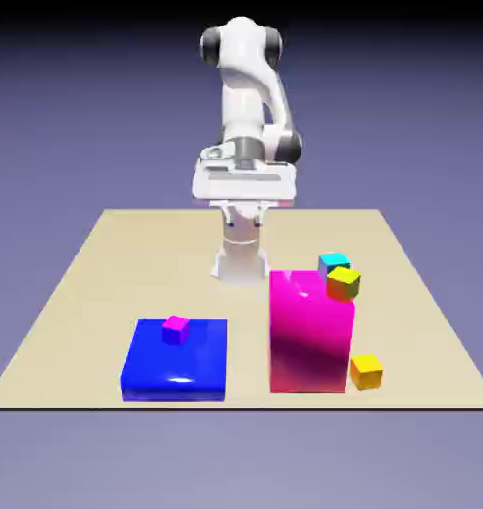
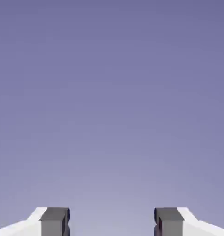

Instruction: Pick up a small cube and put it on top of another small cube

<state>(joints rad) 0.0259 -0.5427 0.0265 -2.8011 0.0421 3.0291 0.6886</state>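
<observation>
The gripper [image 2: 112, 223] is spread wide with nothing between its fingers, and in the hand view only plain backdrop shows ahead of it, so it is not aimed at the table at all. In the exterior view the hand hangs high near the arm's base at the far edge of the table [image 1: 77, 288], well apart from every cube.

The small orange cube [image 1: 366, 371] sits on the table just beside the tall magenta block [image 1: 307, 338], at the block's lower right corner, toward four o'clock from the middle of the table in the exterior view. From the hand it lies toward five o'clock and well below, near the table's front edge (a long reach forward and down, by my reading). Being a cube, it has no long axis to favour; its faces look slightly turned against the table's edges.

Counted: one arm, two big blocks (one magenta, one blue block [image 1: 176, 360]), and four small cubes: the orange one, a yellow-topped cube [image 1: 343, 282] and a cyan cube [image 1: 333, 261] up by the magenta block's top right, and a magenta cube [image 1: 176, 329] resting on the blue block.
</observation>
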